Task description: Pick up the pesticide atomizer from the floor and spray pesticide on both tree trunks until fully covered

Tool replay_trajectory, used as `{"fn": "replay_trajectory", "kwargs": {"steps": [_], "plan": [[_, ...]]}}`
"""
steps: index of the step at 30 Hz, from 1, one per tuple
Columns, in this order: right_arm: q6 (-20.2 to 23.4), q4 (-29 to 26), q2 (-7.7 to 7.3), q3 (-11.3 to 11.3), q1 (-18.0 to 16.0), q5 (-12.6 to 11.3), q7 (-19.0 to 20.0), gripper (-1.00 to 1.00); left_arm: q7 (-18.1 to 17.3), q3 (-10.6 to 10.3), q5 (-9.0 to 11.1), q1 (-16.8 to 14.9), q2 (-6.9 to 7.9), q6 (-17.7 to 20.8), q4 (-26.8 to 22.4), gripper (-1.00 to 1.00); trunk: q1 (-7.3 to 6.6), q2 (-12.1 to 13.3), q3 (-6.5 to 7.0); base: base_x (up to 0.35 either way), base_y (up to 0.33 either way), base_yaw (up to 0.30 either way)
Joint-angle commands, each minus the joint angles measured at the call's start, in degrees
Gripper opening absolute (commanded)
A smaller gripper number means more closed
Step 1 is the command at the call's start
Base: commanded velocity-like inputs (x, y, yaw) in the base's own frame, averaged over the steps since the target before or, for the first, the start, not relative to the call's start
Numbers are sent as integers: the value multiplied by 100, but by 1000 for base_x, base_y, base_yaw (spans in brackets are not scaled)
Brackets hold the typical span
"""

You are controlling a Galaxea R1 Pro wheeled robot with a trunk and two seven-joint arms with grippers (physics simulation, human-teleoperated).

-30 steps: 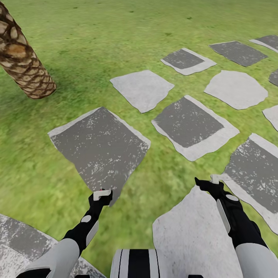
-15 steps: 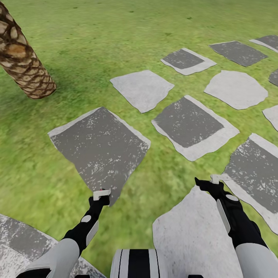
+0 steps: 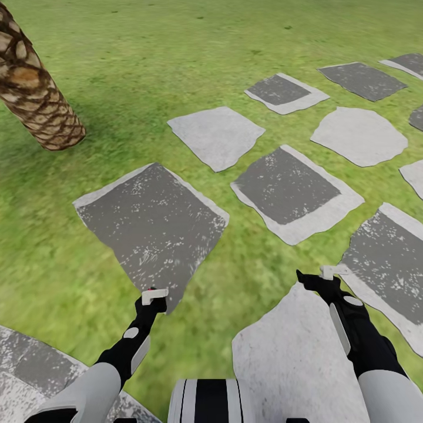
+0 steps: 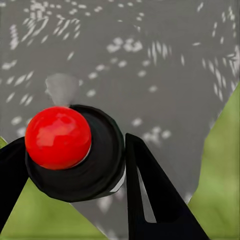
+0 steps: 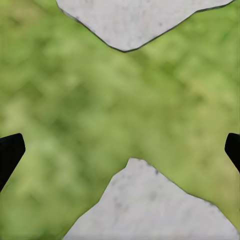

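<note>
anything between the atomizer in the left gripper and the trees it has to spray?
Cannot judge: the pesticide atomizer sits between the left gripper fingers, but only one likely task tree is in view, a scaly palm. Ahead lie flat stone slabs and grass, nothing upright but the palm.

slabs (image 3: 155, 220) lie in the grass (image 3: 129, 53), running ahead and to the right | palm trunk (image 3: 35, 88) far left on grass | left gripper (image 3: 154, 295) over near slab's edge, atomizer (image 4: 70, 145) between its fingers | right gripper (image 3: 317, 276) right, above grass between slabs
</note>
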Motion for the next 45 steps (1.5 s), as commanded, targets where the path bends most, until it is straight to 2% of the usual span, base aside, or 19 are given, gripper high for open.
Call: {"fn": "replay_trajectory", "kwargs": {"steps": [1, 7, 20, 22, 27, 30, 36, 40, 42, 43, 45], "plan": [[1, 0, 0, 0, 0, 0, 0, 100, 3, 4, 1, -2, 0, 0, 3, -100, 0, 0, 0, 0, 0, 0], [2, 0, 0, 0, -3, 0, 0, 100, -6, -9, -34, 1, 0, -7, 4, -100, 0, 0, 0, 0, 0, 0], [2, 3, 0, 7, -1, -6, 0, 100, -62, -30, -46, -12, -5, 43, -89, -100, -33, 17, 288, 0, 0, 0], [2, 17, 4, 18, -1, -17, 0, 100, -71, -92, -50, -37, -29, 120, -107, -100, -39, 20, 332, 0, 0, 0], [0, 41, 68, 35, -3, -31, 7, 100, -76, -167, -52, -44, -2, 667, -105, -100, -51, 27, 443, 0, 0, 0], [-4, 74, 208, 42, 3, -34, 10, 100, -76, -177, -73, -32, 21, 1005, -104, -100, -59, 31, 509, 0, 0, 0], [-2, 225, 654, 83, 5, -23, 6, 100, -27, -124, -78, -10, 82, 1602, -108, -100, -75, 39, 642, 0, 0, 0], [3, 243, 739, 403, 13, -3, -7, 100, -6, -92, -58, -5, 244, 1792, -106, -100, -85, 44, 745, 0, 0, -9], [8, 217, 741, 430, 13, -1, -8, 100, -9, -84, -44, 4, 367, 1944, -105, -100, -90, 47, 806, 0, 0, -19], [9, 201, 744, 439, 13, -1, -12, 100, -50, -78, -11, 5, 519, 2007, -111, -100, -93, 48, 836, 0, 0, -8], [8, 186, 749, 444, 14, -8, -11, 100, -91, -69, 27, 4, 640, 2050, -146, -100, -98, 51, 898, 0, 0, -4]]}}
